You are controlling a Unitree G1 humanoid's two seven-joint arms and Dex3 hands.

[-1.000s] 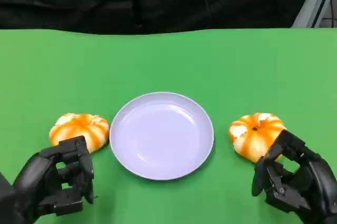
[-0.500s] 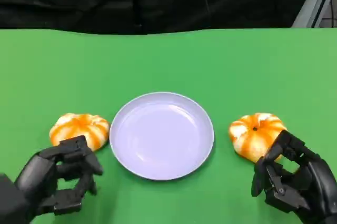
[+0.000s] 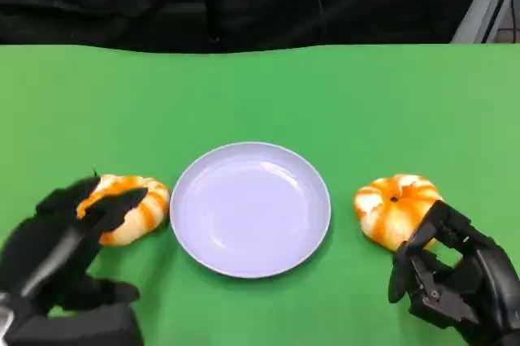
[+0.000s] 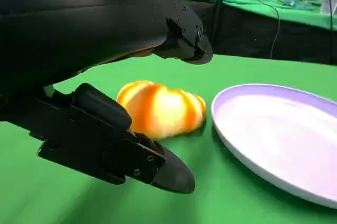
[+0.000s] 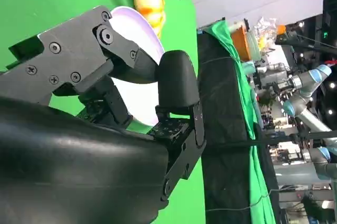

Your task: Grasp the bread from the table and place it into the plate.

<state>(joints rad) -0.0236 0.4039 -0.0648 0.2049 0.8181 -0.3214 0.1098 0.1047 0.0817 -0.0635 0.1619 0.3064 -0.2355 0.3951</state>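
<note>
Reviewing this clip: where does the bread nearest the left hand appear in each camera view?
Head view: left bread lies left of the plate, partly behind the left hand.
Left wrist view: the bread sits between the hand's fingers, beside the plate.
Right wrist view: it lies beyond the plate.
Shared landmark: the plate.

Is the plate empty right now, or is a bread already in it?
Empty. The plate shows only its bare lavender surface; one bread lies on the table left of it, the other bread right of it.
</note>
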